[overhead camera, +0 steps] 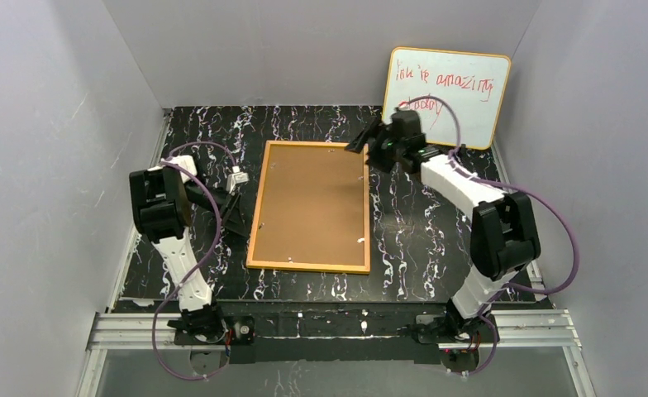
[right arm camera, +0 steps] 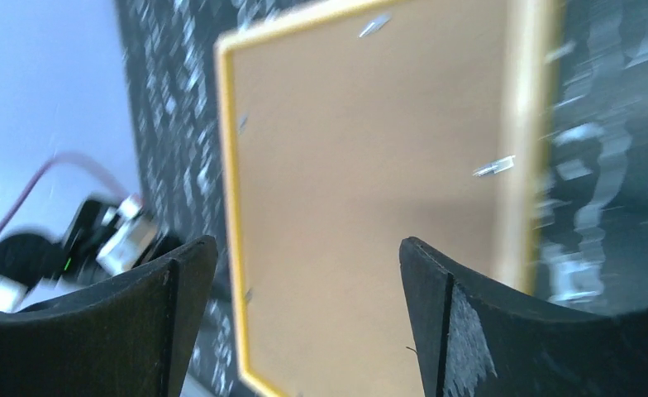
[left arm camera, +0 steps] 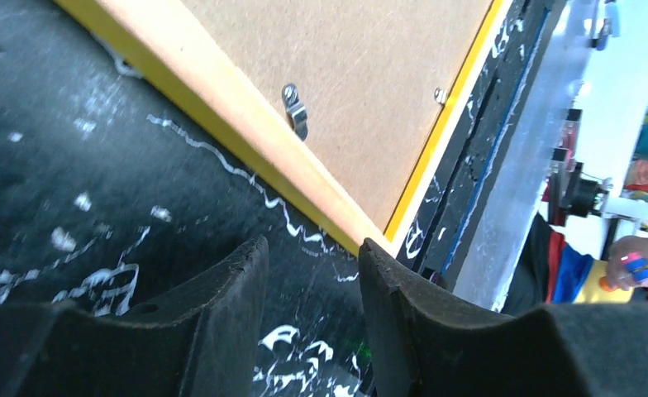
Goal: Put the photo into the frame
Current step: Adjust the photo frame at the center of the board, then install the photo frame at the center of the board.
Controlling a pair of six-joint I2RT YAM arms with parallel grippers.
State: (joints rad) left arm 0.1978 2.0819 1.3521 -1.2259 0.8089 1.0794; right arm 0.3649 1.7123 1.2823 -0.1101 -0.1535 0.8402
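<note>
1. Top view: the frame (overhead camera: 308, 267) lies face down in the middle of the black marbled table (overhead camera: 403, 240). A brown backing board (overhead camera: 311, 203) fills its orange-wood rim, and what lies under the board is hidden. The left gripper (overhead camera: 236, 222) sits just beside the frame's left edge. The right gripper (overhead camera: 360, 142) hangs over the far right corner.
2. Left wrist: the left gripper (left arm camera: 312, 256) is narrowly parted and empty, near a corner of the frame (left arm camera: 246, 124). A metal tab (left arm camera: 294, 110) sits on the board just inside the rim.
3. Right wrist, blurred: the right gripper (right arm camera: 304, 248) is spread wide, holding nothing, above the frame (right arm camera: 228, 190).
</note>
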